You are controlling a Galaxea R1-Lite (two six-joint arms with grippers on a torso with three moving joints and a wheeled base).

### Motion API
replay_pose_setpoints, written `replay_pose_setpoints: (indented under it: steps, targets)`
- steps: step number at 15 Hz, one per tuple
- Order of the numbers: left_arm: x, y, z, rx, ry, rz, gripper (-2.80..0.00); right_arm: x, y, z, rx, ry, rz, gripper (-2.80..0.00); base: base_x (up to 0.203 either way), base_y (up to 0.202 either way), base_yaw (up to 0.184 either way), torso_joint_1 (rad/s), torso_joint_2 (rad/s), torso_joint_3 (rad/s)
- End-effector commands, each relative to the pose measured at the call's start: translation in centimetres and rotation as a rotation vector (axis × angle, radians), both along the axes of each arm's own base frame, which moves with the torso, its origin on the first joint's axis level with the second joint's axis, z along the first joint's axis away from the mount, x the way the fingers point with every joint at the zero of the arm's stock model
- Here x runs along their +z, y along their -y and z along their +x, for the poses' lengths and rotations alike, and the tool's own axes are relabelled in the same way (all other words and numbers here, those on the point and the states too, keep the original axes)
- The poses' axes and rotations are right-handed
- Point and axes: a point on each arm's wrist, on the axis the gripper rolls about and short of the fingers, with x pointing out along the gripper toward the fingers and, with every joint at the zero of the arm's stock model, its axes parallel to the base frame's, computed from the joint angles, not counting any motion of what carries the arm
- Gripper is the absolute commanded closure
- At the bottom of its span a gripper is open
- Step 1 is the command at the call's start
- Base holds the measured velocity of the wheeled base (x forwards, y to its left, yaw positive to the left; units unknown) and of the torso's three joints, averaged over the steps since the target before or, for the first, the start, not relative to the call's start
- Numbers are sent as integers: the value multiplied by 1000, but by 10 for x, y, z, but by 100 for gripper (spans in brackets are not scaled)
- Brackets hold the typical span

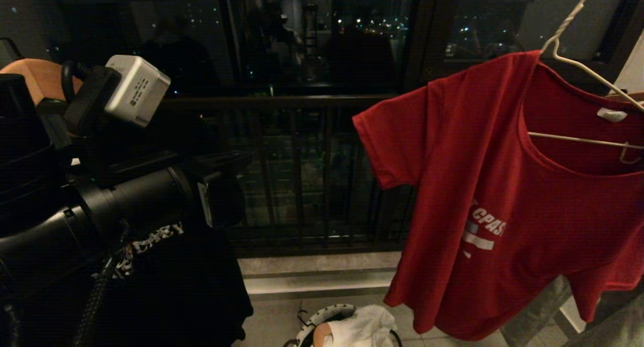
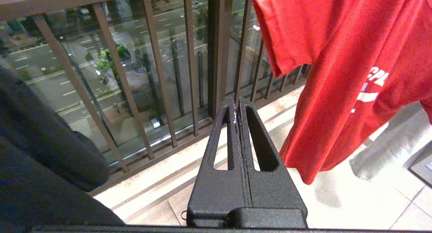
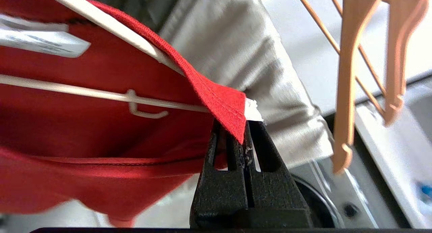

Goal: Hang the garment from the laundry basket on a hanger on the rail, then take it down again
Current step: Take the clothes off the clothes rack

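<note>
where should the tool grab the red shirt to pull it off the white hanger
Grip the red shirt at its collar edge near the white hanger's end, coming from below and outside. There the fabric folds over the wire, thick and free. The right tool is shut at that fold; it pinches the cloth.

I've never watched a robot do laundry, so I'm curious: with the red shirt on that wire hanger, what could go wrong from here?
The right gripper is shut on the red shirt at its neckline edge, by the tip of the wire hanger. A tug there might stretch the collar or pull the hanger askew, perhaps off its perch. The shirt could also slip and miss the basket on the floor. The left gripper is shut, holding nothing, so it offers no support.
</note>
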Motion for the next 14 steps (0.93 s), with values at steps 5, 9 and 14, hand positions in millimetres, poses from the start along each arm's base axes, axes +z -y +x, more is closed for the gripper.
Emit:
replay_pose_setpoints:
  steps: [5,9,14]
  targets:
    - [0,1,1,0,0,1,0,6,-6,1,85,57,21,0,0,0,0,0,0,0]
    - [-2,2,2,0,-7,6,0,8,-8,3,172,83,55,0,0,0,0,0,0,0]
    - [-4,3,4,0,-14,11,0,12,-10,15,197,143,56,0,0,0,0,0,0,0]
